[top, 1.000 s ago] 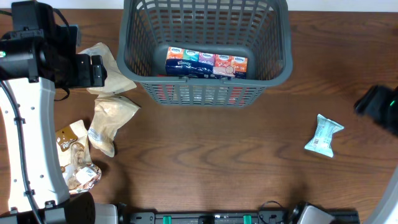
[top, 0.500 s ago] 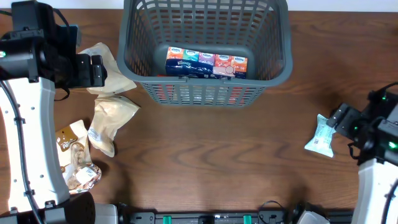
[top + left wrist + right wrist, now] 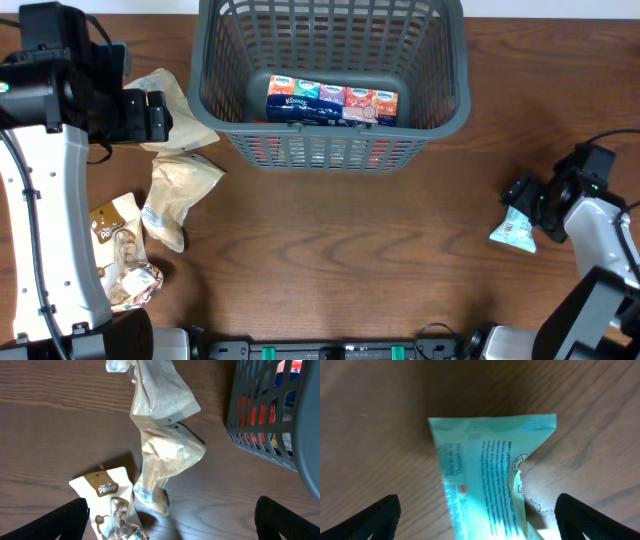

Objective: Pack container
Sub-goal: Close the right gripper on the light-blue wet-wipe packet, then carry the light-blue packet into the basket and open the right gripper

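Note:
The dark grey basket (image 3: 452,100) stands at the back centre and holds a row of tissue packs (image 3: 331,101); its corner shows in the left wrist view (image 3: 280,435). A light blue packet (image 3: 514,230) lies on the table at the right. My right gripper (image 3: 528,200) is open right over it, a finger on either side of the packet (image 3: 485,475). My left gripper (image 3: 155,113) is open above tan snack bags (image 3: 180,185), which also show in the left wrist view (image 3: 167,455).
A white and brown snack pouch (image 3: 118,235) lies at the left front, also seen in the left wrist view (image 3: 102,487). More bags (image 3: 165,90) lie left of the basket. Bare wooden table (image 3: 350,250) lies in the middle.
My right arm has come in from the right edge and lowered its gripper over the light blue packet. The left arm has not moved.

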You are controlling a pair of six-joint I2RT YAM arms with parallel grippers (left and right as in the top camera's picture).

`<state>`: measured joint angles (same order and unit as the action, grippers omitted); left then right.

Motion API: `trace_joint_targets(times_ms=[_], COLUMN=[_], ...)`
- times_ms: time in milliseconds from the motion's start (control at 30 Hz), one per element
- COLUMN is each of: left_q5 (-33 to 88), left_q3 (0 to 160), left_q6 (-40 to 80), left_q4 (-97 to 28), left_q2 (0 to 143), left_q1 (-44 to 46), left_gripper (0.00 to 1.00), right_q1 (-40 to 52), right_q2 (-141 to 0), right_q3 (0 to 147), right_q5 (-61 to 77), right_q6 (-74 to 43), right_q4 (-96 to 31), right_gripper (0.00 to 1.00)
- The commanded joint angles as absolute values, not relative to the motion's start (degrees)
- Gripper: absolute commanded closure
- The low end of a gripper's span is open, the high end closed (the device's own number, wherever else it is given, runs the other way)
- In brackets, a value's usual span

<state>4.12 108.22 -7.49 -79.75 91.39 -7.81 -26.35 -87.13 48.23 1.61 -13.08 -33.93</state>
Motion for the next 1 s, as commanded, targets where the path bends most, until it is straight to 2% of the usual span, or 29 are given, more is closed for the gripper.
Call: trace_joint_targets(times_ms=[0,133,267,500,667,833,967], left_q5=[4.12,4.12,4.12,4.12,4.12,4.1,4.1], left_q3=[108.6,108.6,108.6,108.6,108.6,108.6,108.6], left_q6=[-7.18,-7.18,-7.18,-7.18,-7.18,-7.2,-7.2], left_q4=[-80.29,-80.27,-80.29,-80.29,-80.29,-80.29,-80.27], left_q2=[90.83,90.83,90.83,90.83,90.83,90.83,90.83], left_q1=[-7.9,-7.9,-7.9,-7.9,-7.9,-7.9,-7.9], left_gripper=[0.05,0.05,0.05,0.05,0.05,0.05,0.05], right_q1=[-26.55,-26.55,-26.55,-26.55,-26.52,-26.46,-24.69], right_q2=[-89.8,-92.44,-95.0,-97.41,-96.51,-92.99,-90.67], right_q3=[47.99,47.99,47.99,47.99,50.65,62.54,77.52], right_q5=[-1.02,-1.3,-1.28,-1.23,3.77,11.9,12.49], right_q6=[-14.15,-14.13,-14.15,-14.13,-12.47,-9.5,-4.99], right_q4=[-33.32,-32.34,-32.05,-32.1,-31.77,-36.1,-41.47], right_gripper=[0.12,0.14,0.29,0.74,0.96,0.99,0.99])
